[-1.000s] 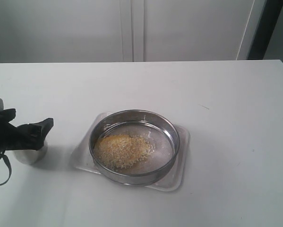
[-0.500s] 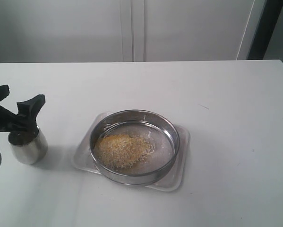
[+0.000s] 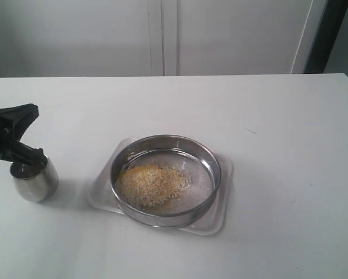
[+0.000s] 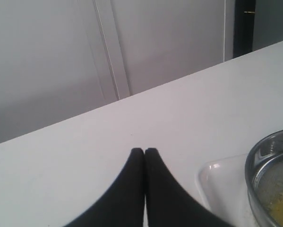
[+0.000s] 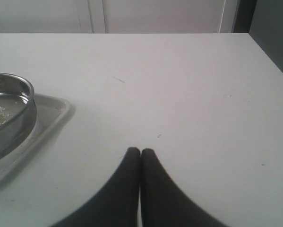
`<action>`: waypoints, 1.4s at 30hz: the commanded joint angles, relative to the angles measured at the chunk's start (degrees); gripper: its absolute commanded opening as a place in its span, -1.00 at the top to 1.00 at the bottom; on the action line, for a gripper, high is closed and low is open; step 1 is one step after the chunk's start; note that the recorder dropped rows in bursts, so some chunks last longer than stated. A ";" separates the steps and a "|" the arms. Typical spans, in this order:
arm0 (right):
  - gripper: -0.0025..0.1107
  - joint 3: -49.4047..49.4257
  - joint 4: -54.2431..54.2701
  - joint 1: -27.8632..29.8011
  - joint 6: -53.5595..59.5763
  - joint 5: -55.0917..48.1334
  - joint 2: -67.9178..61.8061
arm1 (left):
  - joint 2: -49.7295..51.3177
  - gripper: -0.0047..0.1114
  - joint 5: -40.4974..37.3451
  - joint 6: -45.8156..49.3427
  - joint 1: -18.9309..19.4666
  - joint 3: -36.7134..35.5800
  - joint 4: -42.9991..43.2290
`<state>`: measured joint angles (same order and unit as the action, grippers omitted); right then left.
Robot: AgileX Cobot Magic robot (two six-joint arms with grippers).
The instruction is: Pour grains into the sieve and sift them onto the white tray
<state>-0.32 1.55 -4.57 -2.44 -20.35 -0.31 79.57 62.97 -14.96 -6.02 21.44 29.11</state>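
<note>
Grains (image 3: 150, 185) lay heaped in the sieve (image 3: 212, 160), which sat on the white tray (image 3: 223, 216): pouring looked done, sifting still to do! My left jaws were clenched on nothing by the steel cup (image 3: 35, 181); right jaws clenched empty over the desk (image 5: 202, 94)

Exterior view looks down on the table (image 3: 278, 145); both low wrist views catch the sieve (image 3: 162, 219).

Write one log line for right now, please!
grains: in sieve | sieve: on tray | cup: upright beside tray | left gripper: shut | right gripper: shut
</note>
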 commanded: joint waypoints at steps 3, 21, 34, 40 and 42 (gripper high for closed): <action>0.96 0.32 0.09 -0.04 0.22 0.75 0.31 | -2.66 0.92 -6.74 -0.62 0.21 -0.09 -0.29; 0.96 0.32 0.09 -0.04 0.22 0.75 0.31 | -10.84 0.92 -26.55 1.16 0.21 -0.09 -22.10; 0.96 0.32 0.09 -0.04 0.22 0.75 0.31 | -10.97 0.92 -29.77 1.90 3.15 -0.09 -28.69; 0.96 0.32 0.09 -0.04 0.22 0.75 0.31 | -13.46 0.92 -37.13 1.44 4.17 -0.09 -28.58; 0.96 0.32 0.09 -0.04 0.22 0.75 0.31 | -15.08 0.92 -39.36 1.44 4.17 -0.09 -28.18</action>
<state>-0.32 1.55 -4.57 -2.44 -20.35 -0.31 66.70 26.75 -13.17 -2.07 21.44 0.93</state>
